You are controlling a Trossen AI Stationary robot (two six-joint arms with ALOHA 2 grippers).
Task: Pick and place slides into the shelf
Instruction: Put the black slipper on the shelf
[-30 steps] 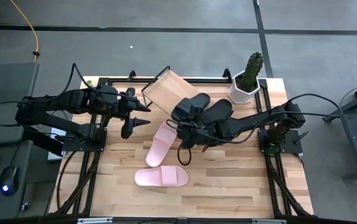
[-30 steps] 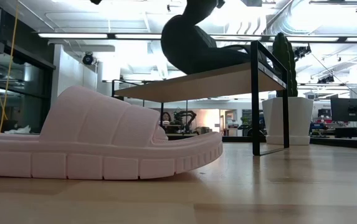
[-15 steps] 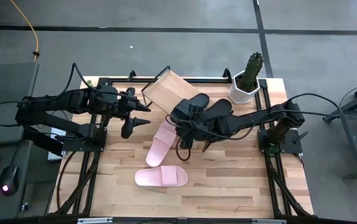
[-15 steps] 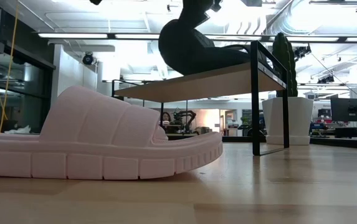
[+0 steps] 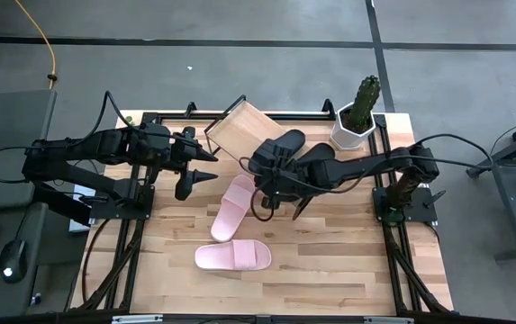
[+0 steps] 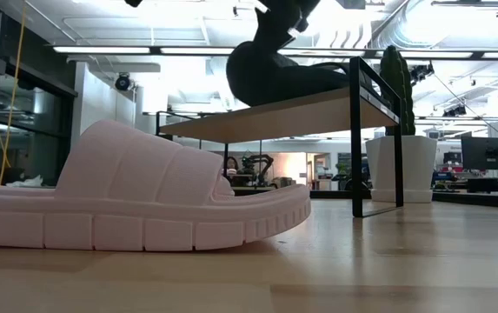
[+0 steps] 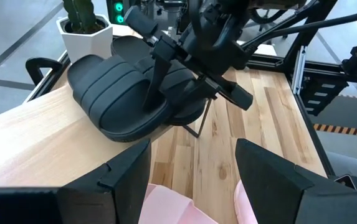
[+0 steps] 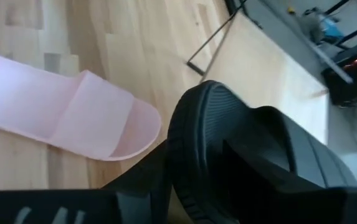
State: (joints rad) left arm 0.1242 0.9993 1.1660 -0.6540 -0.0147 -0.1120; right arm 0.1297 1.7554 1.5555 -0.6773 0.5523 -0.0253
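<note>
As the right gripper [image 5: 272,180] hangs at the lower front edge of the shelf [image 5: 239,129], its fingers stand apart around the strap of a black slide [image 7: 119,102] that lies on the slanted wooden board. In the left wrist view one finger reaches down inside the strap while the other sits outside it, and neither looks clamped, so the step in hand appears to be the release. A second black slide [image 5: 310,162] lies just beside the first, toward the white pot with a cactus [image 5: 355,123]. Two pink slides are on the table: one [image 5: 232,205] leans toward the shelf's foot just below the gripper, the other [image 5: 232,256] lies flat nearer the table's front edge. The left gripper [image 5: 205,166] waits with its fingers wide, near the shelf's left side and holding nothing.

To finish well, the right arm should probably spread its fingers fully before moving, then lift the inner finger straight out of the strap, not sideways, since a snag could pull the sandal off the sloping board. The withdrawal should also stay clear of the pink slide beneath.
</note>
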